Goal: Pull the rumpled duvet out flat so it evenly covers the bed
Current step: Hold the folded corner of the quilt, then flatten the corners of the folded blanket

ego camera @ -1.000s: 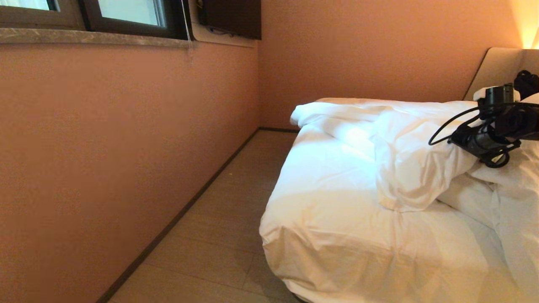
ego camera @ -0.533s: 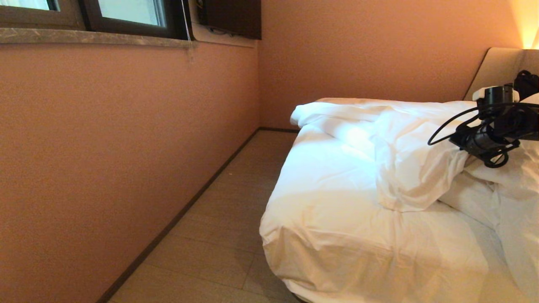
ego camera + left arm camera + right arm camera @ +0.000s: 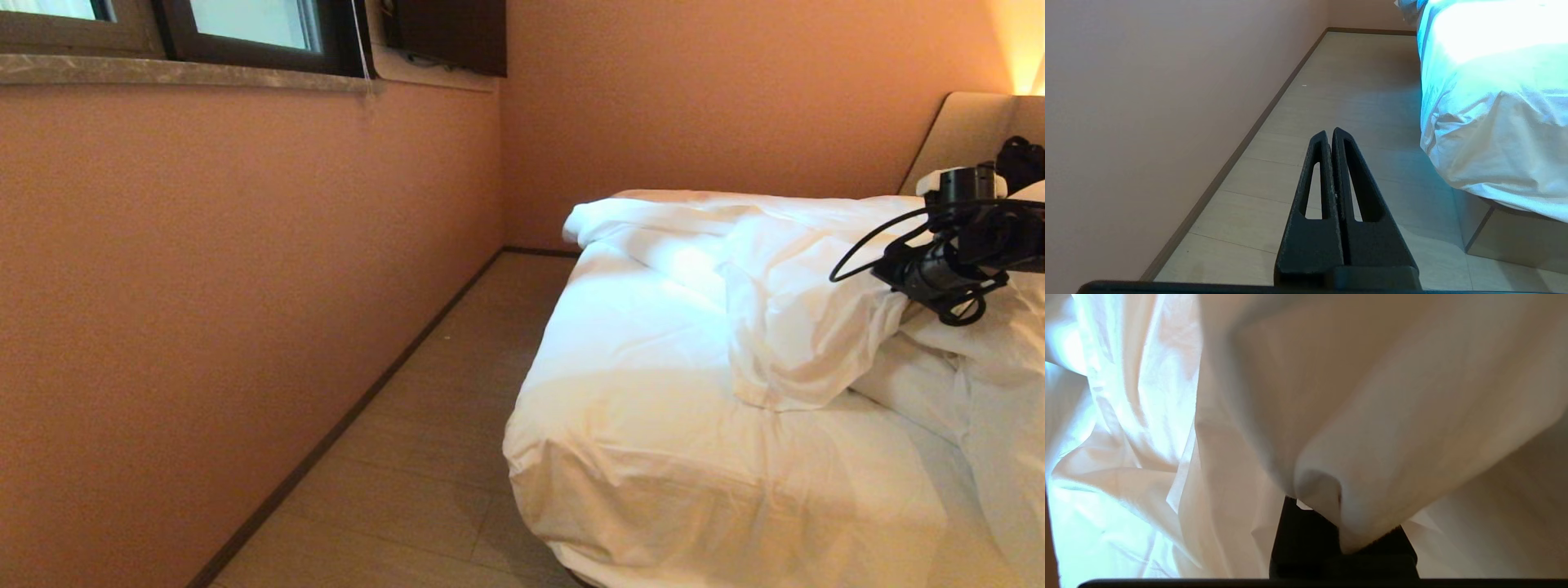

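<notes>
White cotton, puffy and wrinkled, is all my right hand (image 3: 1343, 535) has in front of it: it's clamped tight on a fold of the duvet (image 3: 804, 327), the cloth bunching out from between the fingers. The rest of the duvet is heaped just ahead of and below that hand, piled toward the headboard (image 3: 963, 131) end of the bed (image 3: 653, 457), and the stretch of mattress nearer me looks uncovered. My left hand (image 3: 1331, 136) hangs parked high over the floor (image 3: 1355, 98) beside the bed, fingers pressed together on nothing.

How I'd do this bit: the pinch looks like only a small nub of fabric, so I'd guess a quick yank could slip it out. A slow, steady drag toward the foot end, keeping the hand low so the bulk slides instead of lifting, seems the safer bet. It'll probably take a second grab at the other side to get it even, since one corner pulled alone would skew the whole thing.

Brands or labels: none that I can see, no tag on the cover, no writing anywhere.
</notes>
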Tool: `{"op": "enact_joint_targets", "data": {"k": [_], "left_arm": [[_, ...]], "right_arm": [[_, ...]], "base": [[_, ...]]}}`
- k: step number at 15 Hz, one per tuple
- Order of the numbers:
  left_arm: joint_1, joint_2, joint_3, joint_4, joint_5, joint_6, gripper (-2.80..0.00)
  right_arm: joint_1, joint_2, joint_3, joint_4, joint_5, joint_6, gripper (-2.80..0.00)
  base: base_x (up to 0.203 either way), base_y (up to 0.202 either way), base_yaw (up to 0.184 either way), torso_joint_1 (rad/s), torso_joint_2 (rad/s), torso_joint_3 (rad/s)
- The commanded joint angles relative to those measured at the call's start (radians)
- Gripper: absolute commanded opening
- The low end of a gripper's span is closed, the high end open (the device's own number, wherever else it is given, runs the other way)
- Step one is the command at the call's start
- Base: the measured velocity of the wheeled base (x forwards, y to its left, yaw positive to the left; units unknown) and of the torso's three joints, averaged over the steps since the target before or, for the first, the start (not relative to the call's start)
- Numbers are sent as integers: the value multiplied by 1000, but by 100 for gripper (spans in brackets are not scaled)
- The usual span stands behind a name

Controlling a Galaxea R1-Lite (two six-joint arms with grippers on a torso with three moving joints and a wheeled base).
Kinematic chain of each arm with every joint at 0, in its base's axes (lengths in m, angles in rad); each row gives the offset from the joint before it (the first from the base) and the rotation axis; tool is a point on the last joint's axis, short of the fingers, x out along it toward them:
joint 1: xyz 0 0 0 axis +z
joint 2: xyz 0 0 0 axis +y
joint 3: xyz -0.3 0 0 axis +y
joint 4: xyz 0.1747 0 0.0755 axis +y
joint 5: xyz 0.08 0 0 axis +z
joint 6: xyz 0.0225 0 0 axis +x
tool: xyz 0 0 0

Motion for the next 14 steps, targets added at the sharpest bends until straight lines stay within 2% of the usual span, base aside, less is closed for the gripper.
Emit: {"op": "enact_joint_targets", "data": {"k": [1,8,14], "left_arm": [[0,0,0,0,0,0,-280],[0,0,0,0,0,0,-280],[0,0,0,0,0,0,-280]], "right_arm": [[7,-8,2,4,3,10,-280],[148,-44,14,17,4,94,-280],[321,-54,17,65,4,153,-280]], "base": [[0,0,0,0,0,0],[0,0,0,0,0,0],[0,0,0,0,0,0]]}}
